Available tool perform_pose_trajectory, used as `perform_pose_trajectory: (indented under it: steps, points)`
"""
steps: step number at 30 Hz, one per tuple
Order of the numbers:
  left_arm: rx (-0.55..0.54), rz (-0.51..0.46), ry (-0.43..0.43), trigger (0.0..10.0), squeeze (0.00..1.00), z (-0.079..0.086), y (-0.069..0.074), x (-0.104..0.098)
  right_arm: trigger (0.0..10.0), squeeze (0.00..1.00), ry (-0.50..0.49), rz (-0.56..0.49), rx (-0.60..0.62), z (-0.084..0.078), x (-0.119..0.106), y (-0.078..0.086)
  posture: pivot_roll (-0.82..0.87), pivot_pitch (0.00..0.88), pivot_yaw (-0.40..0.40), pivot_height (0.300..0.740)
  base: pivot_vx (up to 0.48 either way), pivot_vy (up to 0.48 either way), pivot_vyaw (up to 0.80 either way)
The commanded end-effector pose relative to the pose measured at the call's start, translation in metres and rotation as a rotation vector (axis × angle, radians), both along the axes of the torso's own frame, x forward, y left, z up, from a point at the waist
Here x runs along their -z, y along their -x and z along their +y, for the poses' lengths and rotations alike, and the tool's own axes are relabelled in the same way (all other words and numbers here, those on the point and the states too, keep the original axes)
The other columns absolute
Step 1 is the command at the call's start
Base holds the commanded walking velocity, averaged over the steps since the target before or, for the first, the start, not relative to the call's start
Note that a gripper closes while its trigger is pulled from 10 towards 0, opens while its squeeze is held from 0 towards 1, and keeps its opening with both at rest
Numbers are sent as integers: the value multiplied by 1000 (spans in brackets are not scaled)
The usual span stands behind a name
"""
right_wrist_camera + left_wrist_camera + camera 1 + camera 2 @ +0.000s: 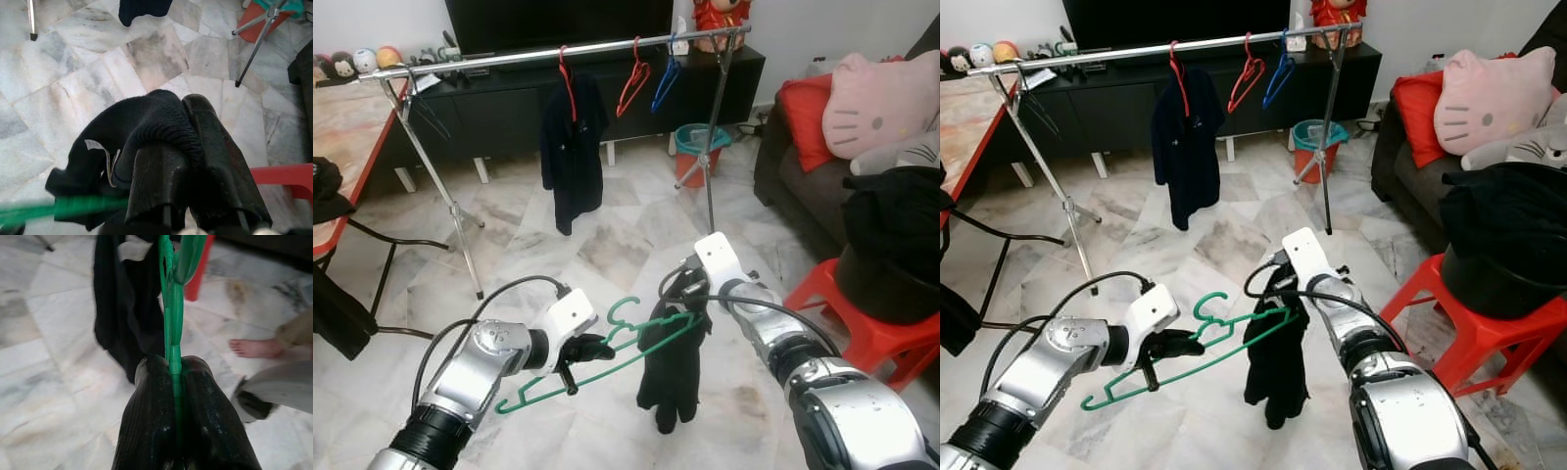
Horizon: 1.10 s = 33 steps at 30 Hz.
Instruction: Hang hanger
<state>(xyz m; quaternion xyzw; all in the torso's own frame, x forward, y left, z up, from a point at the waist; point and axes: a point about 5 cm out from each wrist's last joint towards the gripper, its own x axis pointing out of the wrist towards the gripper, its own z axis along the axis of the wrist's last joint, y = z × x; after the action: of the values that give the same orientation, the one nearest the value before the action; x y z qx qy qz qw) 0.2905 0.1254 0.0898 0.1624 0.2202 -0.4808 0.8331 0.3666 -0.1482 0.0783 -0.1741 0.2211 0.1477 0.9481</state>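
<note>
Left gripper [174,374] clamped on green plastic hanger [597,364]; right gripper [188,147] pinching black knit garment [672,372]. Advised: draping evenly before approaching silver metal rail [558,52].

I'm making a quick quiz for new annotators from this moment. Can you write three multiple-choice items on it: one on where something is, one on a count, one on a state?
1. Where does the black garment hang?
A. On the green hanger between the two grippers
B. On the red stool
C. On the floor under the rail

2. How many hangers hook on the rail, not counting the green hanger?
A. One
B. Three
C. Five

3. What is the left gripper doing?
A. Open above the floor
B. Shut on the green hanger
C. Shut on the rail

Answers:
1 A: the garment drapes from the hanger's far end, where the right gripper pinches the cloth.
2 B: two red ones and a blue one hook on the rail, one red carrying a dark shirt.
3 B: the left wrist view shows both fingers pressed on the green bar.
</note>
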Motion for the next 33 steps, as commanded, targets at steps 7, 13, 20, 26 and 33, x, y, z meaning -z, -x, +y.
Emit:
perform_pose_trajectory:
  steps: [7, 13, 20, 26, 33]
  points:
    - [-126, -90, -67, 10000, 0, 11, -17, -3, 10000, 0, -8, -32, -34, 6, -7, -3, 95, 0, -11, 740, 0, 0, 0]
    - [-135, -104, -82, 10000, 0, 10, -19, -1, 10000, 0, 3, -37, -53, 8, -8, -3, 96, 0, -12, 740, 0, 0, 0]
    - [-130, -107, -76, 10000, 0, 3, -18, 2, 10000, 0, -2, -56, -104, 17, -17, -5, 91, 0, -13, 740, 0, 0, 0]
    - [-120, -110, -88, 10000, 0, 0, -18, 4, 10000, 0, -8, -63, -103, 18, -23, -5, 87, 0, -11, 740, 0, 0, 0]
    - [-70, -52, -166, 10000, 0, 4, -11, 14, 10000, 0, 59, -20, -96, 8, -7, 6, 82, 0, -9, 740, 0, 0, 0]
